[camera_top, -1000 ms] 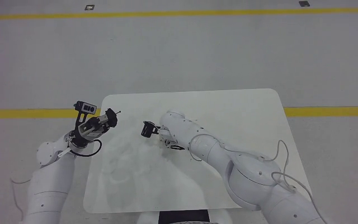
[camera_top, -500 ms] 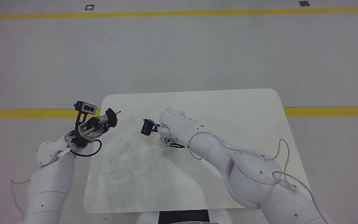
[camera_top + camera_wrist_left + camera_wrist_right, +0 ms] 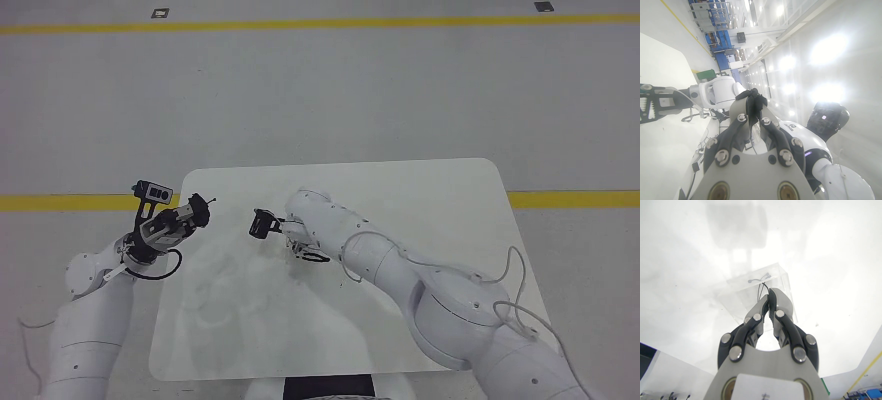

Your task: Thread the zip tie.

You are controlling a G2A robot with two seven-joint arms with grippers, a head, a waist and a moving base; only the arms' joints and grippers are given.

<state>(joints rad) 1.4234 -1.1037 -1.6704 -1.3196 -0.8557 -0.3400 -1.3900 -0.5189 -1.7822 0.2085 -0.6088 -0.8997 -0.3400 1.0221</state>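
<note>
The clear box [image 3: 738, 294] on the worktop [image 3: 440, 200] is barred from above by the right tool [image 3: 769, 291], which is closed on the zip tie [image 3: 758, 293] just over it. The box's side toward the robot is taken up by that arm. Bare worktop is left around the box's other sides. The left tool [image 3: 203, 208] is held well apart from the box, at the worktop's edge.

White glossy arms [image 3: 400, 278]; right pincer [image 3: 769, 292] grey, black links [image 3: 745, 328], screws [image 3: 735, 351].

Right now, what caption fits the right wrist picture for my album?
Right end effector pinching a black zip tie at a clear box.
</note>
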